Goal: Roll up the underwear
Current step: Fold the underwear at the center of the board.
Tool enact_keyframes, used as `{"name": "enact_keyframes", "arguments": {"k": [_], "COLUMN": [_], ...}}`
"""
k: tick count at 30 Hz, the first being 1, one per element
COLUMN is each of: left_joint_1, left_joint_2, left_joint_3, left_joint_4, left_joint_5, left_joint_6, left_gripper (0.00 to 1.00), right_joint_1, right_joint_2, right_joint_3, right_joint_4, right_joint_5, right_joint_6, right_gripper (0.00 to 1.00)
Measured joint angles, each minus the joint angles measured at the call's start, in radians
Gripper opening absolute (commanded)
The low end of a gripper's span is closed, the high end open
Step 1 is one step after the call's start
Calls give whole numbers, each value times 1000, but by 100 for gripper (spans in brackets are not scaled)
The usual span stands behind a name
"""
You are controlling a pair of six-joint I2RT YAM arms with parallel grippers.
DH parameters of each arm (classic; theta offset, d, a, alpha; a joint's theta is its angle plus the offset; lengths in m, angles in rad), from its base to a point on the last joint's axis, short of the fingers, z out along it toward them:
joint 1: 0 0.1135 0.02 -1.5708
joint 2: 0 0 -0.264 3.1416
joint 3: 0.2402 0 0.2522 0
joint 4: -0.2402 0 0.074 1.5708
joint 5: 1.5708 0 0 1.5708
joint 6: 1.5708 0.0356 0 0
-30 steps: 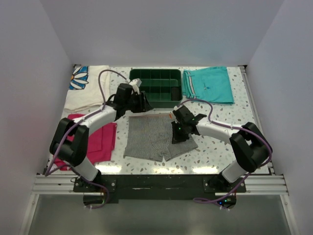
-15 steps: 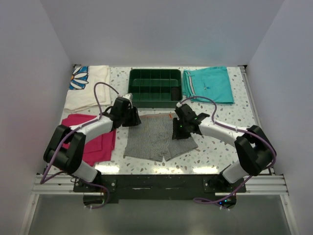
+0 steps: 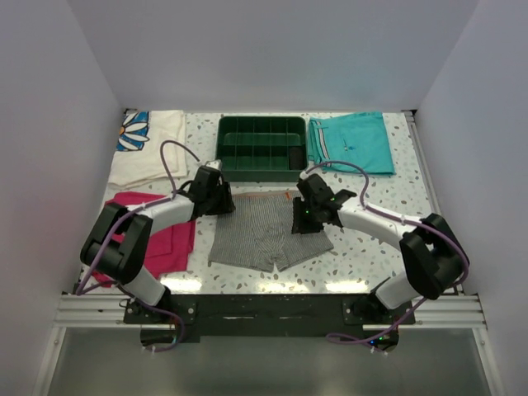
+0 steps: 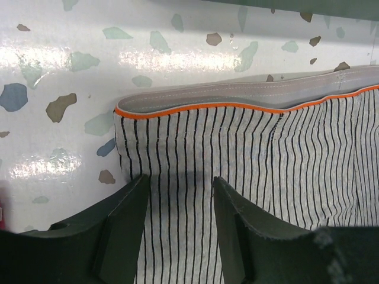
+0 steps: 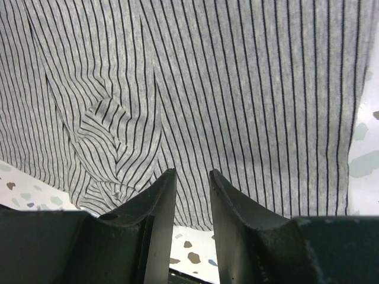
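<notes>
Top external view showed the underwear [image 3: 266, 233] lying spread flat on the speckled surface [image 3: 363, 247], just in front of the green tray [image 3: 261, 120]. The left claw [image 4: 179, 192] sat low over its waistband corner beside the orange trim, fingers apart above the striped cloth. The right claw [image 5: 190, 177] hung over the garment's right side, its fingers a narrow gap apart, stripes showing between them.

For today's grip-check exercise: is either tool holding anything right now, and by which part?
Nothing is held. The left tool and right tool hang open over the underwear, the left near its waistband corner.
</notes>
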Motion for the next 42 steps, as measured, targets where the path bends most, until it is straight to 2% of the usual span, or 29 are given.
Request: {"name": "enact_keyframes", "arguments": {"k": [3,4,6,7,9,16,22,26,30,37,42], "left_joint_1": [0,0,0,0,0,2,1,-19,-90,-214,-237], "left_joint_2": [-3,-8,-21,-32,-58,-113,-138,-138,-128,20,153], "left_joint_3": [0,0,0,0,3,48,81,118,164,338,422], "left_joint_4": [-3,-8,-24,-34,-60,-100,-102,-115,-123,-109,-81], "left_joint_5": [1,3,5,6,15,84,165,183,175,242,318], "left_joint_6": [-1,-1,-1,-1,-1,0,0,-5,-15,-13,-13], "left_gripper": [66,73,80,91,99,100,100,100,100,100,100], "right_joint_1": [-17,-28,-53,-75,-122,-259,-367,-412,-417,-417,-417], "right_joint_2": [-21,-29,-49,-65,-100,-173,-203,-216,-216,-211,-179], "right_joint_3": [0,0,0,0,0,0,-51,-77,-78,-154,-225], "right_joint_4": [-11,-15,-26,-34,-44,-80,-88,-95,-101,10,87], "right_joint_5": [6,8,14,18,24,21,-67,-111,-142,-292,-361], "right_joint_6": [0,0,-1,-2,-7,-36,-54,-72,-94,-84,-53], "right_gripper": [41,42,47,49,52,58,66,67,58,32,27]}}
